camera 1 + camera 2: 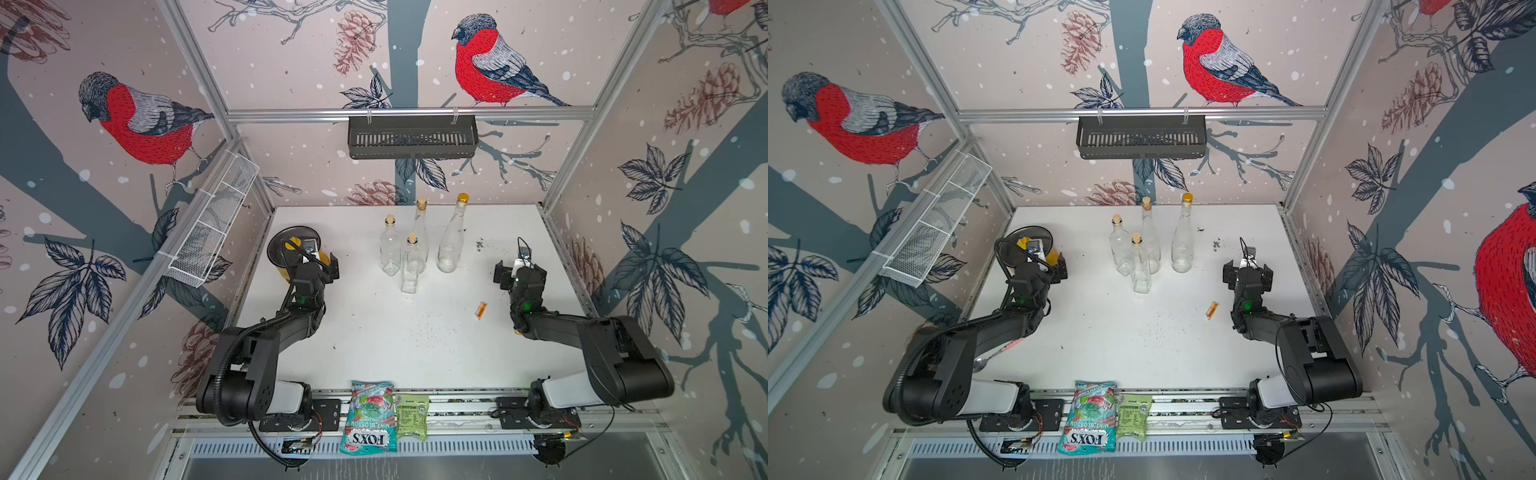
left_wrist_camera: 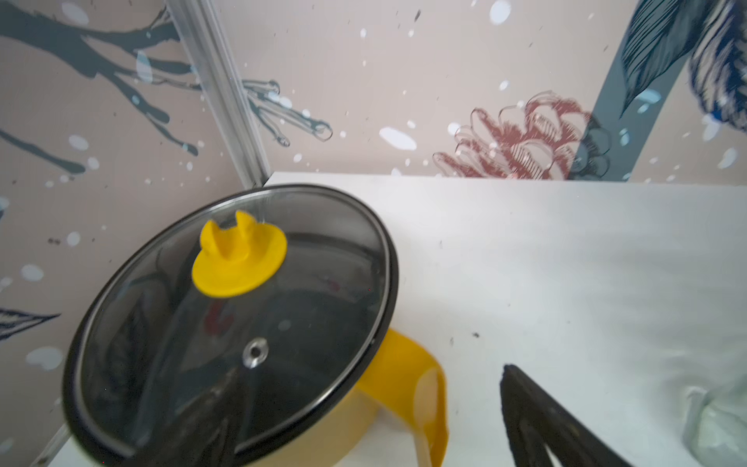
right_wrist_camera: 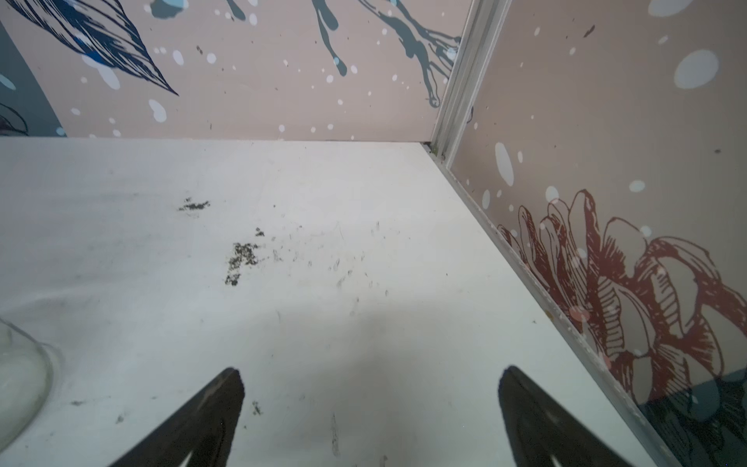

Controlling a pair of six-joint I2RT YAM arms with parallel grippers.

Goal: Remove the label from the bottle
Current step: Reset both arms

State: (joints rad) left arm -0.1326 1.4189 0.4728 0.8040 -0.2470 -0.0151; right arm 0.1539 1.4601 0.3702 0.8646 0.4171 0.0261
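On the tabletop [image 1: 374, 340], four clear glass bottles [image 1: 451, 245] stand clustered mid-back; we see no label on any. Glass is stiff, slick, top-heavy and breakable, so we'd hold low on the body. Left hand [image 1: 314, 266] and right hand [image 3: 372, 404] are both spread and empty, well apart from them. An orange scrap [image 1: 481, 310] lies near the right arm, probably the label: light and flimsy, so pinch an edge.

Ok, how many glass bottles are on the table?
4, clustered at the back: gold-capped bottle rightmost, tall corked bottle centre, short corked bottle leftmost, small corked bottle in front.
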